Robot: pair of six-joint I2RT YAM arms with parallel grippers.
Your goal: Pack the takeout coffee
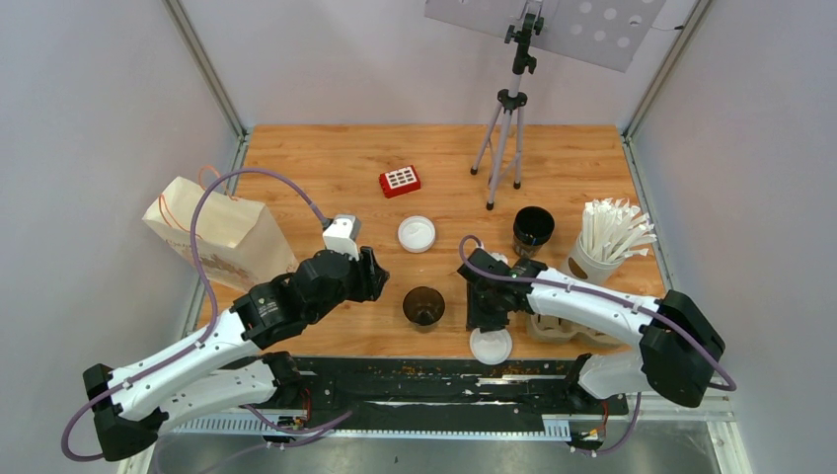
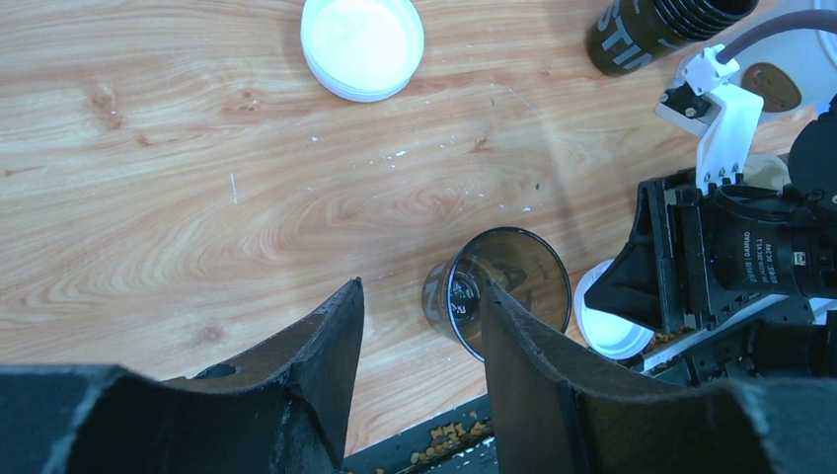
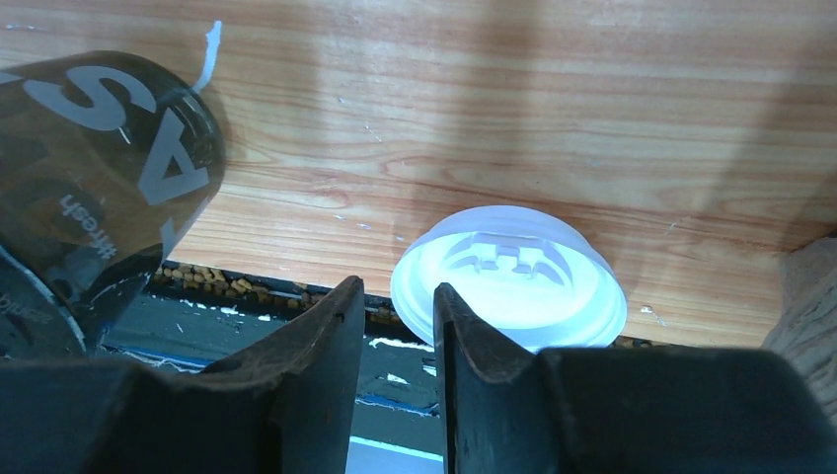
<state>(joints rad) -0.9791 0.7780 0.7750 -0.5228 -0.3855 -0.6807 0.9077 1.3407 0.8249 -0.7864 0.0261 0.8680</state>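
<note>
- Takeout coffee, item one: black cup (image 1: 423, 306). It stands upright and lidless near the middle of the table's (image 1: 326, 168) near edge, between the two grippers.
- Takeout coffee, item two: stack of nested black cups (image 1: 533, 229). It stands upright and lidless toward the right edge, just beside the straw cup (image 1: 597, 262).
- Far lid (image 1: 417, 234): white, lying flat mid-table, apart from the cups.
- Near lid (image 1: 491, 346): white, lying at the near edge just right of the black cup. It is not on any cup.
- Cup tray (image 1: 553, 329): sits at the near right corner, partly under the right arm. No cup shows in the wells that can be seen.
- Paper bag (image 1: 222, 235): sits at the left edge, well apart from the cups. Its inside cannot be seen.
- Left gripper (image 2: 419, 296): jaws released with nothing between them, pointed at the black cup and stopping just short of it.
- Right gripper (image 3: 397, 291): jaws parted only narrowly and gripping nothing, poised above the near lid.
- Done, as judged: nothing is packed. No cup is capped, none is visibly seated in the tray, and none is seen at the bag.
- Left, as judged: fit lids to cups, set the capped cups in the cup tray, and possibly load the paper bag. The task looks to be at an early stage, with capping the black cup the likely step in hand.
</note>
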